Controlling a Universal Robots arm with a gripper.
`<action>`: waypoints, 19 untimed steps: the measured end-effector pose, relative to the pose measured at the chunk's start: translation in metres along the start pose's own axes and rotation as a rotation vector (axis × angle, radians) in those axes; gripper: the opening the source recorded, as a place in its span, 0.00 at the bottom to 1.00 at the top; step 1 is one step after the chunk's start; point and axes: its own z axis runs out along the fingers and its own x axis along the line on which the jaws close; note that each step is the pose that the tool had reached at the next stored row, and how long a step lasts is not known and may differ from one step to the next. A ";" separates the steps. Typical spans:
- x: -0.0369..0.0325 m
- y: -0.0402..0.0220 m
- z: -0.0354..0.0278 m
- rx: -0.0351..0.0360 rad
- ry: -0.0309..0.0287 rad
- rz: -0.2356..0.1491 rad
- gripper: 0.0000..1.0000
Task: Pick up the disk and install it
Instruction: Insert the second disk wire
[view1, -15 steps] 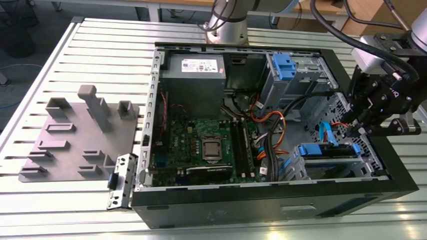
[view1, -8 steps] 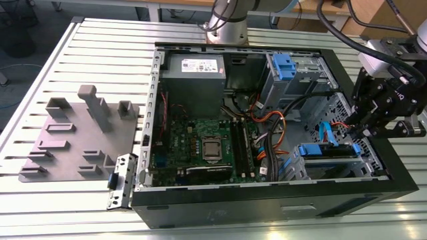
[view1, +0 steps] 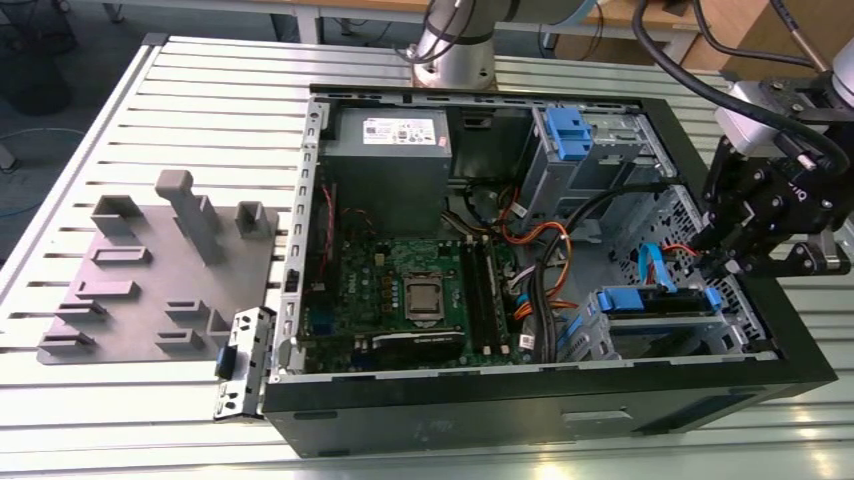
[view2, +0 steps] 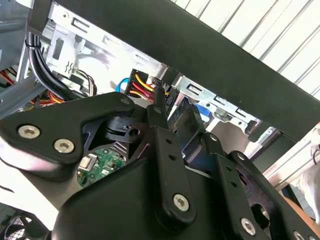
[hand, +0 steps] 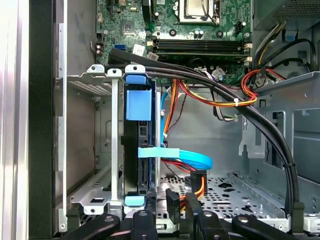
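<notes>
Right now you are looking at an open computer case (view1: 320, 180) lying on a slatted table (view1: 120, 130), so sweep it from the exterior view's left to its right. At about nine o'clock from the case a grey fixture plate (view1: 134, 275) is sitting on the slats. Inside the case, the motherboard (view1: 400, 290) is lying at roughly seven o'clock, the large grey power-supply box (view1: 390, 150) at about eleven, and a blue plastic latch (view1: 567, 135) with its metal cage at about one. The disk (view1: 650, 305) is sitting in the drive cage (view1: 727, 325) at about four o'clock, a blue rail showing along its upper edge. Your gripper (view1: 721, 265) is hanging at the case's wall on the exterior view's right, directly beside that cage, at about two o'clock from the disk and very near it. In the first wrist view the disk (hand: 142, 150) is standing on edge in its slot, its long axis running straight away from the fingers (hand: 172, 205), which are sitting at the near end of it, among the red-and-yellow power leads (hand: 197, 182). I cannot tell from that view or the second wrist view whether the jaws are spread, pressed together or pinching the disk's end, and the gripper (view2: 165, 107) is pointing into the cage there too. The disk appears to be already seated.
</notes>
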 end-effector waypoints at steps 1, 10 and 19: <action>0.0000 0.0000 0.0000 0.0000 0.0000 0.000 0.36; 0.0000 0.0000 0.0000 0.0000 0.0003 0.000 0.17; -0.0001 0.0051 0.0000 0.0011 0.0004 0.000 0.16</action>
